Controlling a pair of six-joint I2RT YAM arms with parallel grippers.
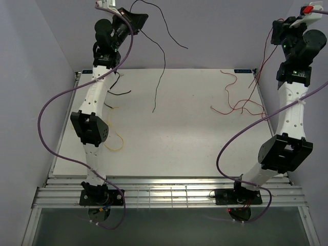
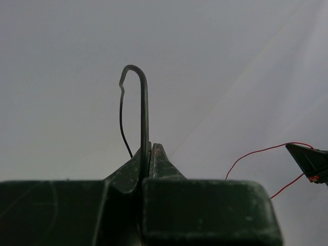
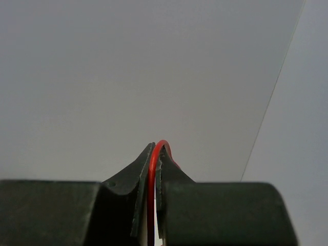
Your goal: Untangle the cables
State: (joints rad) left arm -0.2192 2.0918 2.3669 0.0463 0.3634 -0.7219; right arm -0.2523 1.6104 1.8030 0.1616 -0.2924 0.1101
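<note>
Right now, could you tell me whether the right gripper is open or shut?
Shut on the red cable: the right gripper pinches it between its jaws.

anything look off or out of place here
Nothing looks damaged or spilled. The black cable pinched in the left tool has a sharp kink near its bend. The yellow cable on the table is partly hidden by the left arm, where it might snag.

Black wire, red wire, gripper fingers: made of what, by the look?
Black wire: smooth, slightly shiny sheath, likely plastic; holds a stiff hook, so probably a metal core. Red wire: glossy, even-coloured sheath, likely plastic. Fingers: dark, matte, faintly scuffed, probably hard plastic; coating cannot be told.
</note>
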